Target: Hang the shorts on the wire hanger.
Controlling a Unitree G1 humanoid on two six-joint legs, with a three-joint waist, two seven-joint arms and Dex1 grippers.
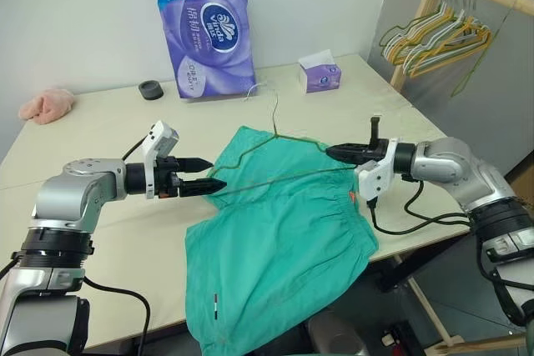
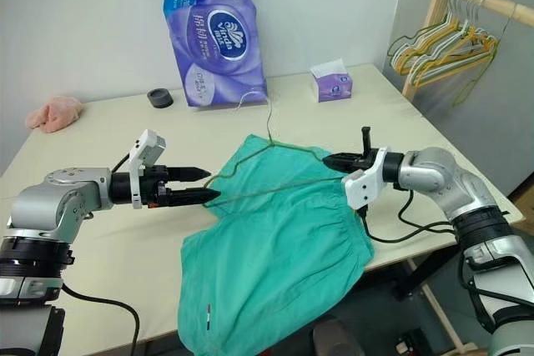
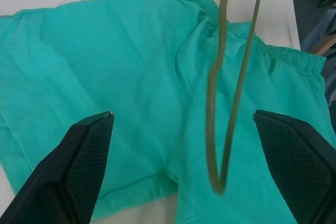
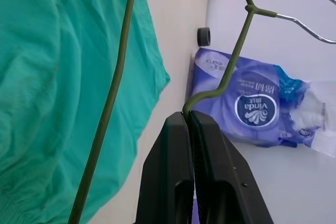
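Shorts (image 1: 279,239) lie spread on the tabletop (image 1: 100,147), partly over its near edge, while the right end effector (image 1: 334,152) pinches one shoulder of the wire hanger (image 1: 275,143) above them and the left end effector (image 1: 215,178), fingers spread, flanks the opposite corner.

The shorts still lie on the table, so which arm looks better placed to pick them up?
The left: its gripper is open right at the shorts, while the right gripper is shut on the wire hanger.
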